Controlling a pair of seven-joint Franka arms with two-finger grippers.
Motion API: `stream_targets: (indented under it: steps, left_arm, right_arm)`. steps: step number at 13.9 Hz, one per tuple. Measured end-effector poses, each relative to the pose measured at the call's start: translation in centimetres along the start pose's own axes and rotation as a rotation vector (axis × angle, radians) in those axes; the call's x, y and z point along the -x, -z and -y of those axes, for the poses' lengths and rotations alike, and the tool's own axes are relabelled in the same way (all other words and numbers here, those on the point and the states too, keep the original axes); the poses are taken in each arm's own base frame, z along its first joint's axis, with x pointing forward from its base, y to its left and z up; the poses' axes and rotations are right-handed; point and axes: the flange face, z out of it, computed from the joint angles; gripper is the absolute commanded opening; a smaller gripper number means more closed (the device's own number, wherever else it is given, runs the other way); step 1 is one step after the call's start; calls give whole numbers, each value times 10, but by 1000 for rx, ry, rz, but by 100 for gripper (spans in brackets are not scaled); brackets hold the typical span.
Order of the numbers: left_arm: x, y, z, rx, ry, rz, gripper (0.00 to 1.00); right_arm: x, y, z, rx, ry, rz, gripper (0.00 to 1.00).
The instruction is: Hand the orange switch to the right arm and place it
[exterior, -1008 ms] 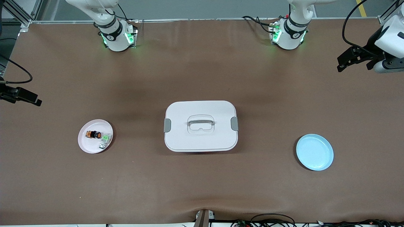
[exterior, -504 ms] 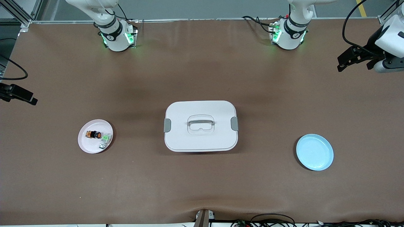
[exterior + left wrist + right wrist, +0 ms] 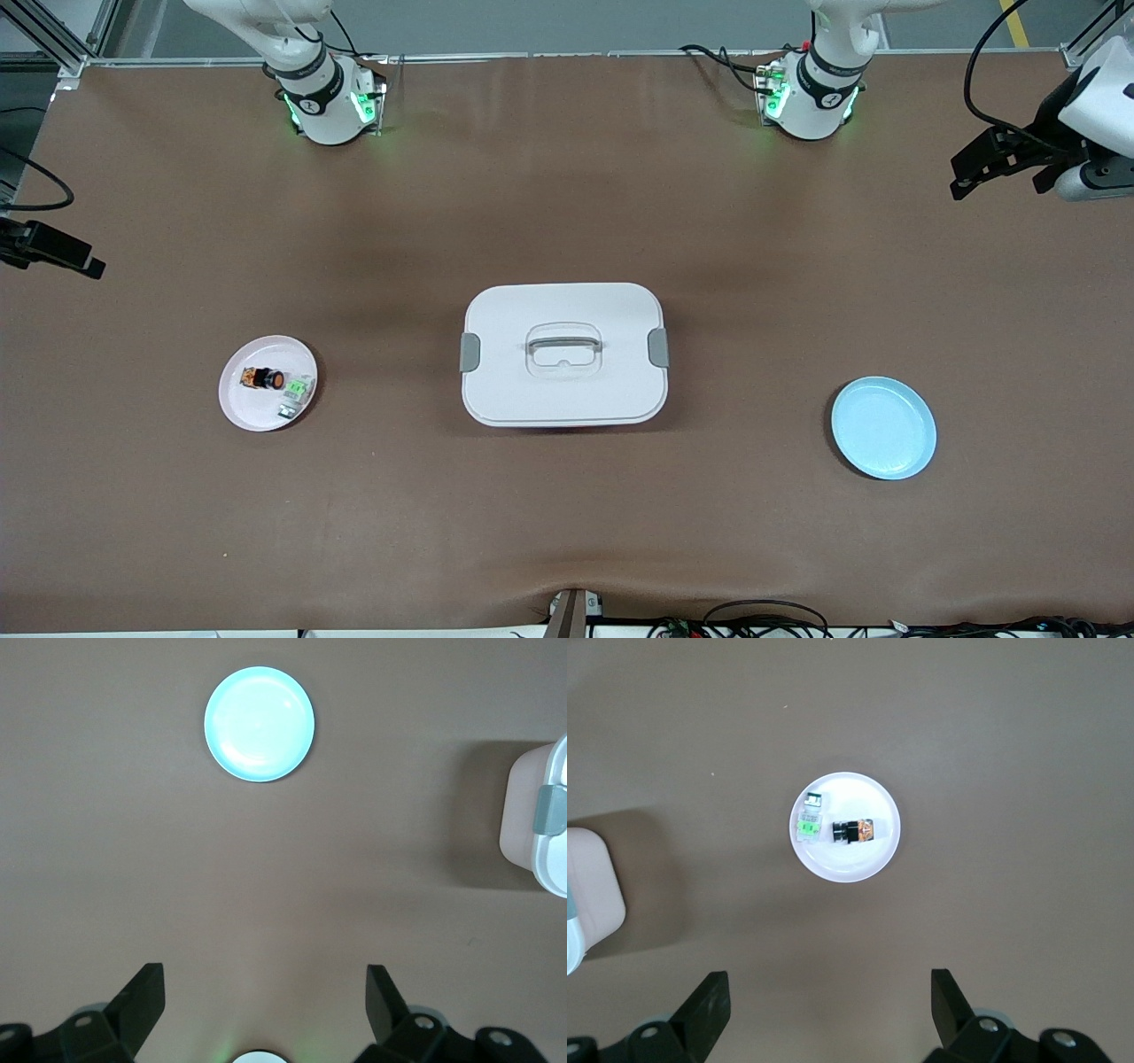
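No readable text anywhere, no labels, brands or numbers legible on table, plates, box or arm bases

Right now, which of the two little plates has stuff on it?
The pink plate, toward the right arm's end of the table. It holds the orange switch and a green-and-silver part. The blue plate is bare.

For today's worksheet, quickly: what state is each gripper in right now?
Left gripper: open, holding nothing, up over the table at the left arm's end.
Right gripper: open, holding nothing, up over the table at the right arm's end.
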Motion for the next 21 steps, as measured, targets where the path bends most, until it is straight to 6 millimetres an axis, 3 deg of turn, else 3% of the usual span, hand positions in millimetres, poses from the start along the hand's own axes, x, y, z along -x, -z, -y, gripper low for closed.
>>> stream_targets:
  steps: [5, 10, 21]
  left_arm:
    - [0, 0, 0, 0, 0, 0, 100]
    - [1, 1, 0, 0, 1, 1, 100]
    - [2, 8, 1, 1, 1, -8, 100]
  right_arm:
    - [10, 10, 3, -19, 4, -13, 100]
    - [14, 13, 31, -10, 53, -25, 100]
    - [18, 23, 20, 37, 69, -48, 100]
